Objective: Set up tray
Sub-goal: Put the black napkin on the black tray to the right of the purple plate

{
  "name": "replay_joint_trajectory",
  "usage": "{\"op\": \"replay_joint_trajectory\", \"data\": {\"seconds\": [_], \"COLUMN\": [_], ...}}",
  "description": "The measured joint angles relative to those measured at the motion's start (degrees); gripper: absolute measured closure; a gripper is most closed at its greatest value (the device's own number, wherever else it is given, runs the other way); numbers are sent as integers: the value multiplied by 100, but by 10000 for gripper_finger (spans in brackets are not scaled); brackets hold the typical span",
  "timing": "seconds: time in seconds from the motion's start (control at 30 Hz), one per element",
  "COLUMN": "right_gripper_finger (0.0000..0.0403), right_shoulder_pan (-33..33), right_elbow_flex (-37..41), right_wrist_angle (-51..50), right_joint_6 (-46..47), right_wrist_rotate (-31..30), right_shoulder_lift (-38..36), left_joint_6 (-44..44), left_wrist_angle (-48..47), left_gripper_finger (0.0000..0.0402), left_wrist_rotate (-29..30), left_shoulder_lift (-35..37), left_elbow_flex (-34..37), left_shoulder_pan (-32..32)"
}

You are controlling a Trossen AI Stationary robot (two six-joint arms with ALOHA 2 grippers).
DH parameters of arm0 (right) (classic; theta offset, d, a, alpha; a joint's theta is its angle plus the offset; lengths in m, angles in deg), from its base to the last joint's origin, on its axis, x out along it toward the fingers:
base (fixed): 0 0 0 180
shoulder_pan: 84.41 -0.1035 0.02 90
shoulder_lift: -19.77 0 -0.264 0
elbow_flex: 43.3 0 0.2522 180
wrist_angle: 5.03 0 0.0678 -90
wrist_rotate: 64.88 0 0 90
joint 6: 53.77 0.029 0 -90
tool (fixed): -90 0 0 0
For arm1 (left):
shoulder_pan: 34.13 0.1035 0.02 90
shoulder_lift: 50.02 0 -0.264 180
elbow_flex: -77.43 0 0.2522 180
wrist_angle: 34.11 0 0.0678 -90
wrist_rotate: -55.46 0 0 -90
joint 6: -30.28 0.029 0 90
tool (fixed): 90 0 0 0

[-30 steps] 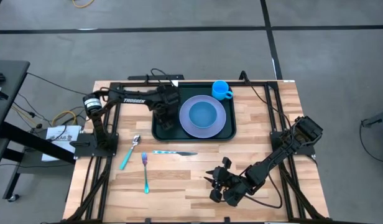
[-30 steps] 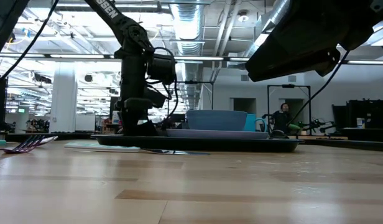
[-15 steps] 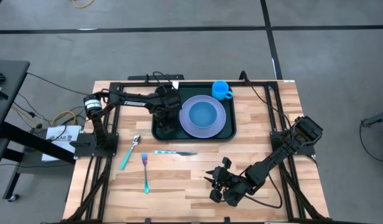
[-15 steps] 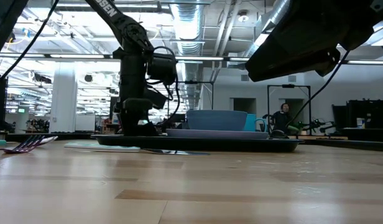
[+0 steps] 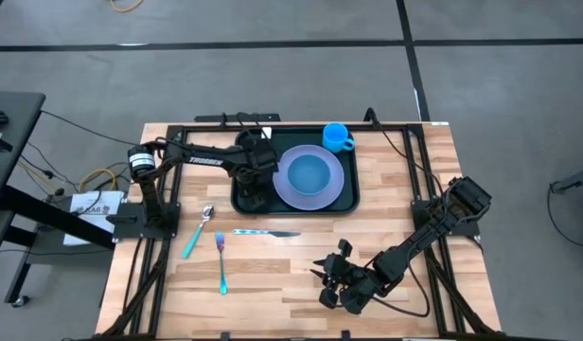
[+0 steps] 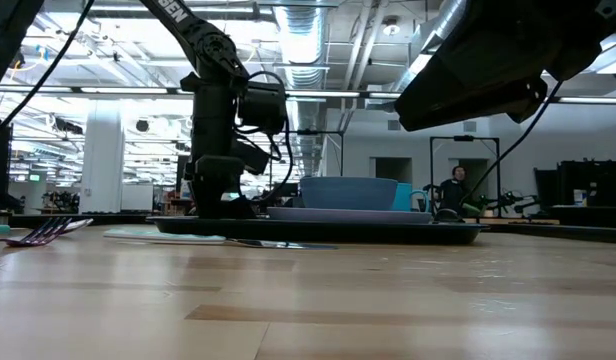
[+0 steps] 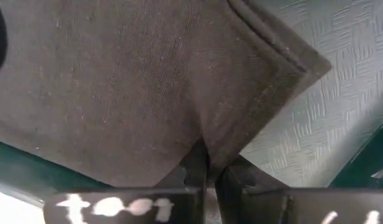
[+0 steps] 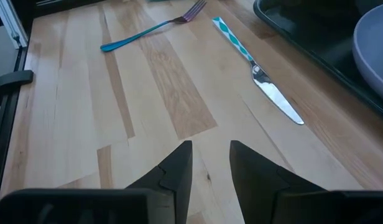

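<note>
The left gripper (image 5: 256,185) is pinched shut on a dark cloth (image 7: 117,81), directly over the left end of the tray (image 5: 242,203), beside the plate (image 5: 309,177). To do this well, lay the cloth flat and clear of the plate. The right gripper (image 8: 210,163) waits part-open, the knife (image 8: 257,71) ahead.

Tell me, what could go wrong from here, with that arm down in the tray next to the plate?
1. The left gripper is shut on a dark cloth lying in the tray, close beside the plate. A careless pull might nudge the plate and the bowl on it.
2. The cloth could snag and drag the tray across the table.
3. The knife lies just outside the tray's near rim, so a shifting tray might knock it.
</note>
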Motion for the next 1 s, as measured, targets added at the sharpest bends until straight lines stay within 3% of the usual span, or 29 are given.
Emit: {"op": "replay_joint_trajectory", "data": {"seconds": [0.33,0.73,1.0], "right_gripper_finger": [303,303,303], "right_shoulder_pan": [0,0,0], "right_elbow_flex": [0,0,0], "right_wrist_angle": [2,0,2], "right_joint_6": [0,0,0], "right_wrist_rotate": [7,7,7], "right_shoulder_lift": [0,0,0], "left_joint_6": [2,2,2], "left_wrist_angle": [-24,-192,-508], "left_gripper_finger": [395,275,258], "left_wrist_rotate": [152,95,-40], "left_shoulder_lift": [0,-2,-2], "left_elbow_flex": [-1,-1,-9], "left_shoulder_pan": [-12,-12,-12]}}
